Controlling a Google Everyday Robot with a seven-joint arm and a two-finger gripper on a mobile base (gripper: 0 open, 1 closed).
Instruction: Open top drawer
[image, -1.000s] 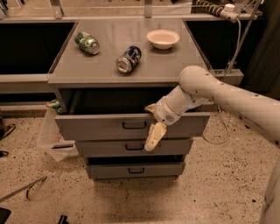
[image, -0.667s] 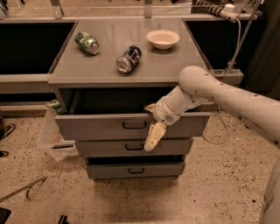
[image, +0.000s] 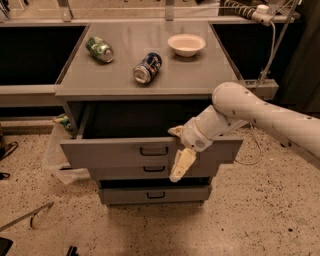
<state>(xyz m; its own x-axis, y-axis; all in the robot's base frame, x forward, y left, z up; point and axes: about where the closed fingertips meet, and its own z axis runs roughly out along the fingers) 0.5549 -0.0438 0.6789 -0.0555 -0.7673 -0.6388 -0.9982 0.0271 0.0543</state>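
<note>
Camera view: the wide grey metal top drawer (image: 110, 152) stands pulled well out, with the cream two-finger gripper (image: 181, 152) at its front rim, just right of the small black loop handle (image: 153, 150); the gripper is parted, not clamped. The pull appears still under way, so the next move calls for drawing the drawer further out. Print on the blue drink can (image: 148, 67) and the green drink can (image: 100, 49) is unreadable.

The tool (image: 179, 147), at the top drawer's (image: 125, 152) front rim, hid part of that front; the arm (image: 270, 115) ran off the right edge.
</note>
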